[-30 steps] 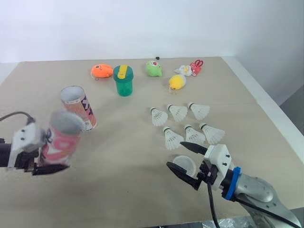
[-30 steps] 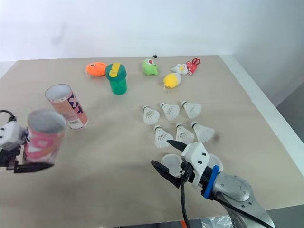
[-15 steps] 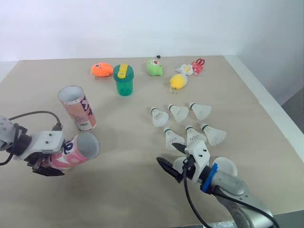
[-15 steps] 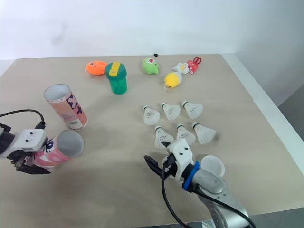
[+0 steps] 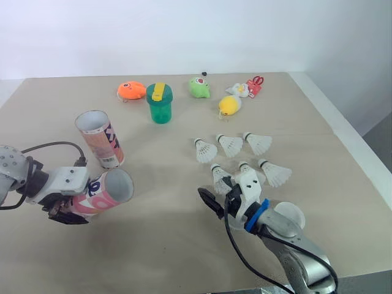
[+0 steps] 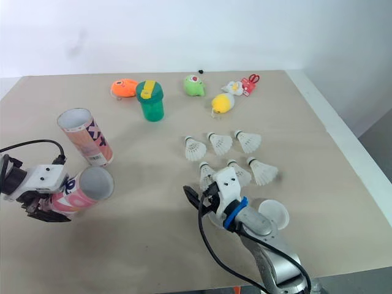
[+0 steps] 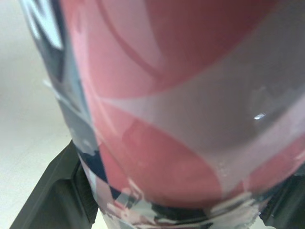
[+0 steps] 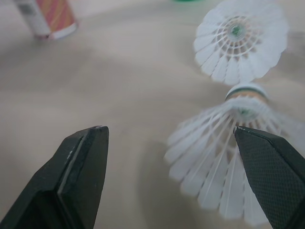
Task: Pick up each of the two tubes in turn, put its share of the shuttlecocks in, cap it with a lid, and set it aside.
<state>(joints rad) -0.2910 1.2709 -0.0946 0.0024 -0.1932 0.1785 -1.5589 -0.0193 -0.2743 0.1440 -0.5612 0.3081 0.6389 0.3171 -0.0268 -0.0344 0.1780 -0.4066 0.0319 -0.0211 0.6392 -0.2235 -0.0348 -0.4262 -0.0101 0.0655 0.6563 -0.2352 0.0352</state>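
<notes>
Test lab — beige table (image 5: 153, 257), white wall (image 5: 184, 30)

Two tubes left of the cup (image 5: 159, 104): an upright tube (image 5: 99, 138) and a tilted tube (image 5: 105, 192). Six shuttlecocks (image 5: 231, 145) right of the cup, in two rows of three. Two lids (image 5: 293, 215) can be seen. One cup. Four toys right of or beside the cup: orange toy (image 5: 131, 91), green toy (image 5: 198, 87), yellow toy (image 5: 228, 105), white toy (image 5: 239, 90). One scissors (image 5: 254, 85).
</notes>
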